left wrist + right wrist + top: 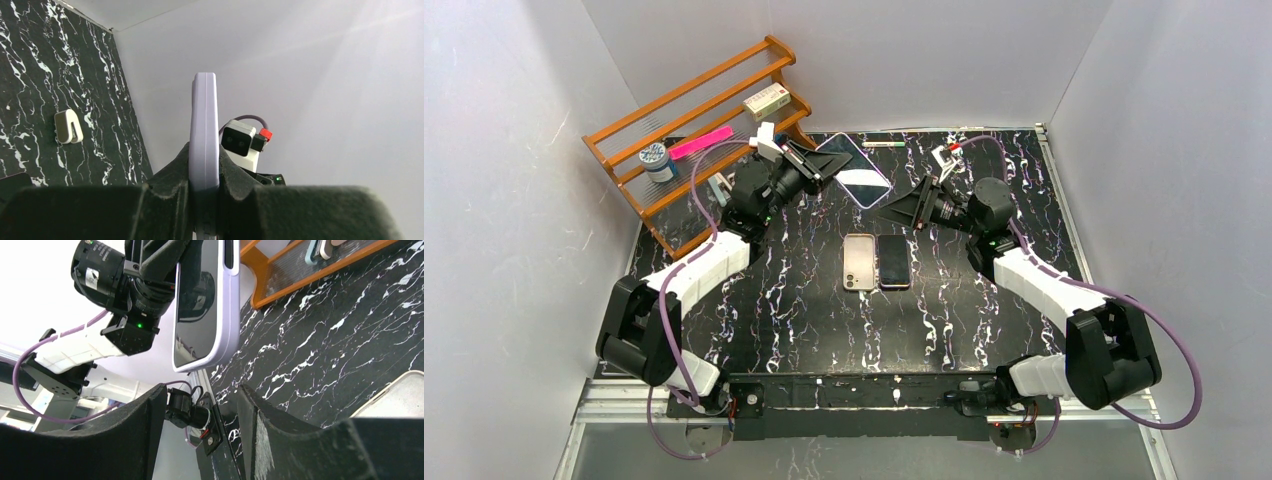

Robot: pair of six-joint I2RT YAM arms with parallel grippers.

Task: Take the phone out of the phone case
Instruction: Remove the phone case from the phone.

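While the print on the small box (767, 100) on the wooden rack (679, 95) is too small to read, the phone (856, 172) in its lilac phone case (231, 305) shows clearly. It is held above the tabletop (964, 310) near the back, screen up, its long axis slanting from the left gripper (821, 165) toward the right gripper (886, 208). The left jaws clamp one short end of the cased phone, and the right jaws stand apart and empty, just short of its free end.

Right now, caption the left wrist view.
Left gripper clamps the cased phone edge-on, the right arm's camera behind it.
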